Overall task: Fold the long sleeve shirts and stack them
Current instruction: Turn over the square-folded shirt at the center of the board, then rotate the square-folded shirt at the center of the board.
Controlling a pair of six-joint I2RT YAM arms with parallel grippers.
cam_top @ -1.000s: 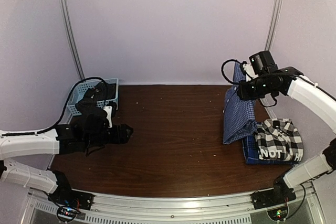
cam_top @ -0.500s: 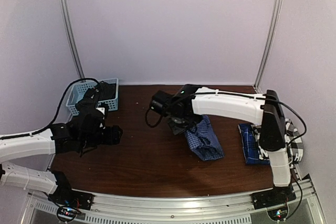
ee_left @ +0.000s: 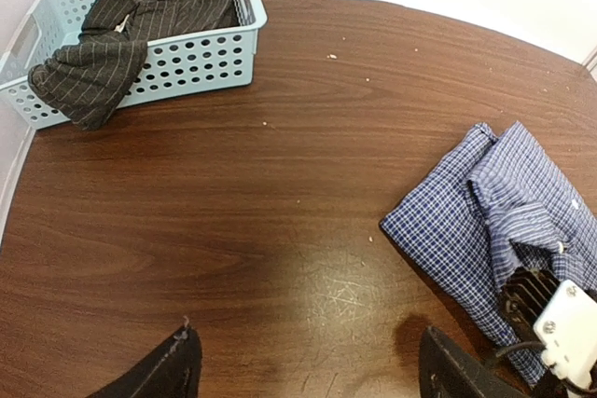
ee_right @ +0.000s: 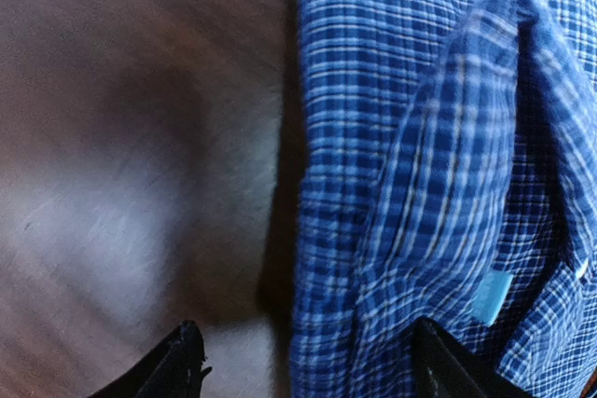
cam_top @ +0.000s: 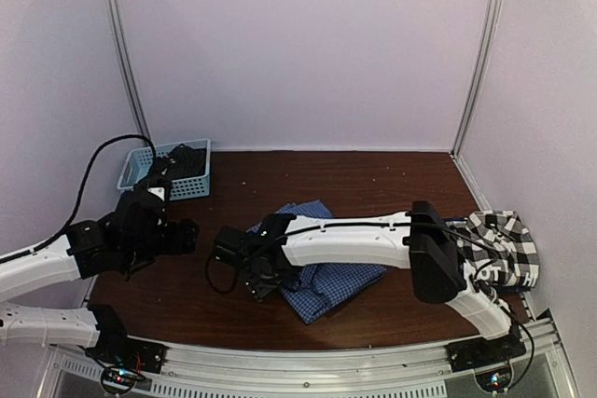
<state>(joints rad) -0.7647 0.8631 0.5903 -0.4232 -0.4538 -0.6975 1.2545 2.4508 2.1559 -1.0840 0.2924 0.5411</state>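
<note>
Top external: the blue fine-check shirt [cam_top: 328, 272] lies crumpled near the middle of the table [cam_top: 373, 184]. The right gripper [cam_top: 254, 279] sits low at its left edge, far nearer than the left gripper [cam_top: 182, 235], which hangs apart to the left.

Left wrist: its fingers [ee_left: 168, 370] are spread wide and empty, with the shirt ahead and to the right.

Right wrist: its fingers [ee_right: 182, 361] stand wide with nothing pinched. The cloth edge lies between them, and the shirt extends rightward.

I see table [cam_top: 373, 184]: dark brown wood, a few pale crumbs | far left: light blue basket [ee_left: 187, 67] | near centre: blue fine-check shirt [cam_top: 340, 281], rumpled | right edge: black-and-white plaid shirt [cam_top: 508, 240], bunched
</note>
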